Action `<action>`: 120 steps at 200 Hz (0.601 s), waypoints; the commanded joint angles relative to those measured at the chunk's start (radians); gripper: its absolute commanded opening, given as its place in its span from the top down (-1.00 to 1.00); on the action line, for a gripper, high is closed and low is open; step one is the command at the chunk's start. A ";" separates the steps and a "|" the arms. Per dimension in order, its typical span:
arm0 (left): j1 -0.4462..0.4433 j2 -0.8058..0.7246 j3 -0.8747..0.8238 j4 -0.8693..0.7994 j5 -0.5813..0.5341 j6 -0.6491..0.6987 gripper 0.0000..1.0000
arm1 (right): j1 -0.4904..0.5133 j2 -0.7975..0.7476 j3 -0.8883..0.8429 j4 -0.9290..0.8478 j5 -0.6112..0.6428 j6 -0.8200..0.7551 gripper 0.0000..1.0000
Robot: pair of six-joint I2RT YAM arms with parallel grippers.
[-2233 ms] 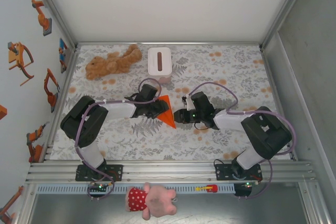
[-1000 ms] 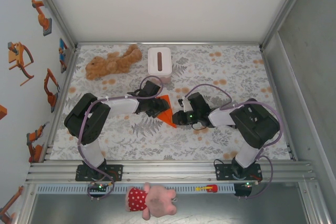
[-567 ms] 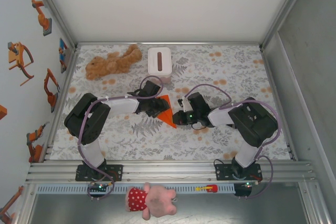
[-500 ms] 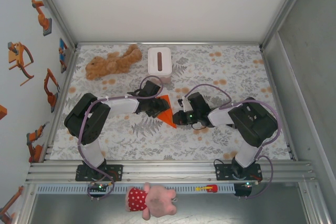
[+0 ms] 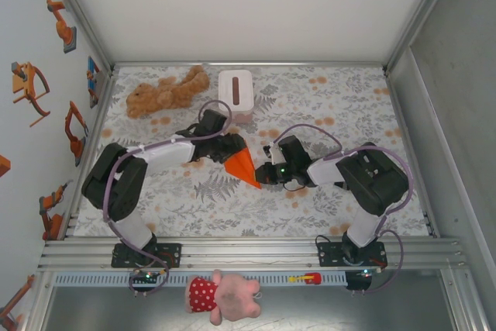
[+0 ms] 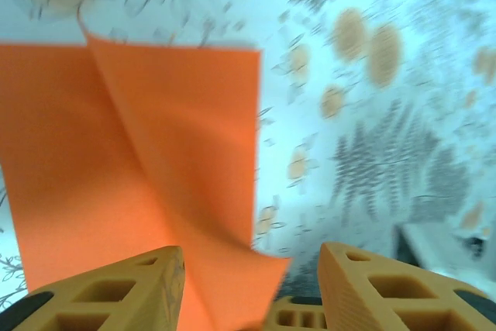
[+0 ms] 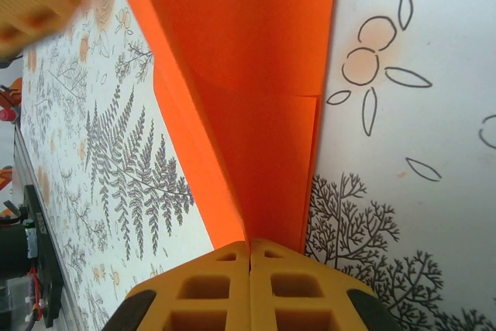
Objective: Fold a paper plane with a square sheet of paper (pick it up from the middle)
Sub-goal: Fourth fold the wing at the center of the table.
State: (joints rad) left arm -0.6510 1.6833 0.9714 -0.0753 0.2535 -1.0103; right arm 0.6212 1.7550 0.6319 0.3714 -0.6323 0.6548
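Over the floral tabletop (image 5: 325, 106), the right hand (image 7: 249, 247) is clamped on the pointed tip of the orange paper plane (image 7: 256, 75); the left hand (image 6: 249, 257) straddles its wide end, fingers apart.

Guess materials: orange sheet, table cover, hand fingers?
Orange sheet: thin matte paper, by its sharp creases and flat folds.
Table cover: smooth printed sheet, vinyl or cloth, can't tell which; fern and flower print, little gloss.
Right hand fingers: yellow-orange plastic, probably 3D-printed, judging by the open lattice cells.
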 commanded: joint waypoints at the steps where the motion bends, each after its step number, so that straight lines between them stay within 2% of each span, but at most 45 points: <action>1: 0.012 -0.062 -0.063 0.134 0.057 0.031 0.06 | 0.007 0.054 0.009 -0.071 0.016 0.001 0.90; 55: 0.007 -0.046 -0.195 0.398 0.193 -0.035 0.44 | 0.002 0.072 0.018 -0.053 0.016 0.039 0.89; 93: 0.015 -0.073 -0.256 0.500 0.212 -0.044 0.46 | -0.004 0.081 0.003 -0.030 0.008 0.058 0.89; 120: 0.015 -0.117 -0.273 0.486 0.199 -0.005 0.45 | -0.016 0.081 -0.017 0.005 0.000 0.070 0.91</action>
State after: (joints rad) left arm -0.6403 1.6215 0.7101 0.3584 0.4355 -1.0416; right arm 0.6033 1.7763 0.6453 0.3721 -0.6716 0.7109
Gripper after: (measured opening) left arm 0.275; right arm 0.055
